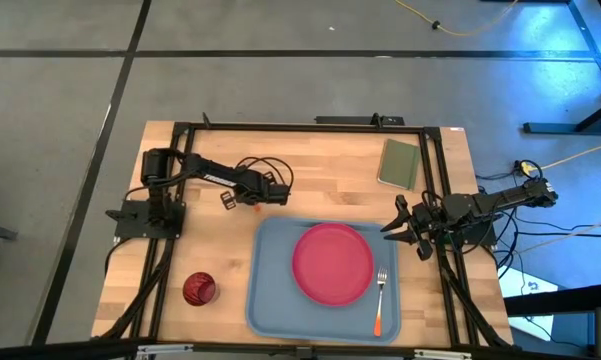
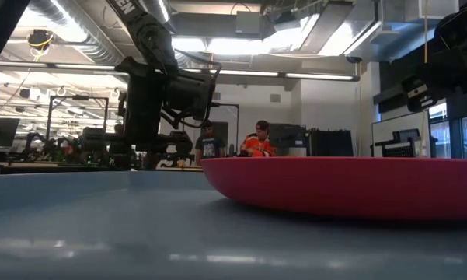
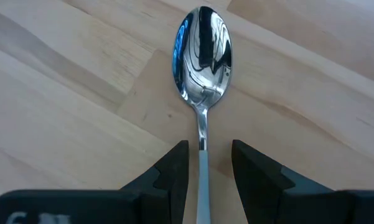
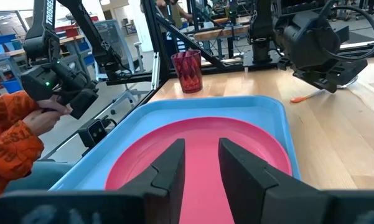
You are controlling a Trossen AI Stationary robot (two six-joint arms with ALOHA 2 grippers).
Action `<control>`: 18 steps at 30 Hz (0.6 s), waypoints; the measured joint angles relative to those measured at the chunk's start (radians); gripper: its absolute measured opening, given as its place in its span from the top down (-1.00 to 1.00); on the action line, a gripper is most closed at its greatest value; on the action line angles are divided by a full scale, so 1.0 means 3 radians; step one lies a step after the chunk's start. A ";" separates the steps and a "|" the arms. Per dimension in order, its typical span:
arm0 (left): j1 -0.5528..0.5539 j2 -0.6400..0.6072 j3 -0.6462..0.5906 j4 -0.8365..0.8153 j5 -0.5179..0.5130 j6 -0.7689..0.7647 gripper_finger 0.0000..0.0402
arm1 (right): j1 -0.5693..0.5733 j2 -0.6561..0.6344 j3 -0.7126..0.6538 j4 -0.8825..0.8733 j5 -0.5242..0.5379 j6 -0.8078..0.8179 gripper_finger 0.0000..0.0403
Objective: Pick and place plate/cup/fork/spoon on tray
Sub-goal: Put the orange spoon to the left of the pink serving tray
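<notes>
The spoon [image 3: 202,56] lies flat on the wooden table just beyond the tray's far left corner, bowl up. Its orange handle end [image 4: 303,98] sticks out from under my left gripper [image 1: 263,196]. My left gripper [image 3: 204,177] points down, open, with one finger on either side of the spoon's neck and a gap on both sides. The pink-red plate [image 1: 332,262] and the fork [image 1: 380,297] lie on the light blue tray [image 1: 270,290]. The dark red cup [image 1: 199,289] stands on the table left of the tray. My right gripper [image 1: 405,228] is open and empty by the tray's far right corner.
A green pad [image 1: 399,163] lies at the table's far right. A black frame [image 1: 300,127] runs along the table's far and side edges. Bare wood shows between the tray and the far edge. In the right wrist view a person's hand in an orange sleeve [image 4: 12,134] shows beyond the table's near edge.
</notes>
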 joint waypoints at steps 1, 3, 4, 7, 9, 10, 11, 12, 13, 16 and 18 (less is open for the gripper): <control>-0.0001 0.0000 0.0000 0.0000 0.0000 0.0000 0.43 | 0.0000 0.0000 0.0000 -0.0001 0.0000 0.0000 0.49; -0.0001 0.0000 0.0000 0.0000 0.0006 -0.0001 0.43 | 0.0000 0.0000 -0.0001 -0.0001 0.0001 0.0000 0.49; -0.0003 -0.0001 0.0000 0.0000 0.0007 -0.0001 0.43 | 0.0001 0.0000 0.0000 -0.0001 0.0001 0.0000 0.49; -0.0004 -0.0002 0.0001 0.0000 0.0027 -0.0004 0.43 | 0.0000 0.0000 0.0000 -0.0001 0.0001 0.0000 0.49; -0.0003 -0.0005 0.0004 0.0003 0.0076 -0.0007 0.43 | 0.0000 0.0000 0.0000 -0.0001 0.0001 0.0000 0.49; -0.0001 -0.0005 0.0004 0.0004 0.0102 -0.0006 0.43 | 0.0000 0.0000 0.0000 -0.0001 0.0001 0.0000 0.49; -0.0001 -0.0005 0.0004 0.0003 0.0125 -0.0006 0.43 | 0.0000 0.0000 0.0000 -0.0001 0.0001 0.0000 0.49; -0.0001 -0.0006 0.0004 0.0000 0.0140 -0.0006 0.43 | 0.0001 0.0000 0.0000 -0.0001 0.0001 0.0000 0.49; -0.0001 -0.0005 0.0005 -0.0002 0.0154 -0.0005 0.43 | 0.0001 0.0000 0.0000 -0.0001 0.0001 0.0000 0.49; -0.0002 -0.0006 0.0006 -0.0009 0.0169 -0.0004 0.43 | 0.0000 0.0000 0.0000 -0.0001 0.0001 0.0000 0.49; -0.0004 -0.0006 0.0006 -0.0013 0.0176 -0.0004 0.44 | 0.0000 0.0000 0.0000 -0.0001 0.0001 0.0000 0.49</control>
